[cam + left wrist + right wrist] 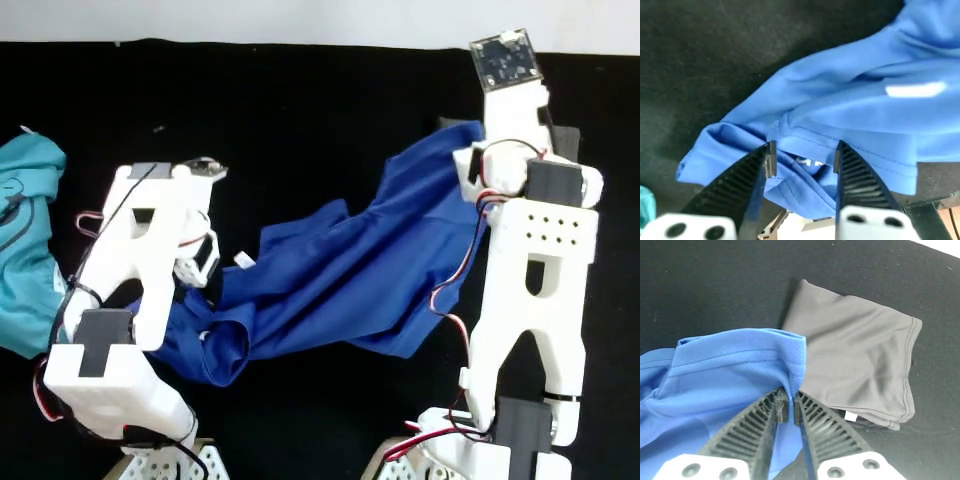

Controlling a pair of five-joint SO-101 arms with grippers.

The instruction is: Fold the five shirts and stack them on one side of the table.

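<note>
A blue shirt point(340, 275) stretches crumpled across the black table between the two arms. My right gripper point(789, 402) is shut on the blue shirt's hem point(740, 365), holding it up near the far right of the table. My left gripper point(802, 156) is open just above the shirt's collar end point(805, 165), its fingers on either side of a fold. A folded grey shirt point(860, 370) lies flat beyond the right gripper, at the back right of the table point(450, 128). A teal shirt point(25, 240) lies bunched at the left edge.
The black cloth table point(300, 100) has free room at the back middle and in front between the arm bases. White wall edge runs along the far side. The right arm point(535, 270) stands tall over the right side.
</note>
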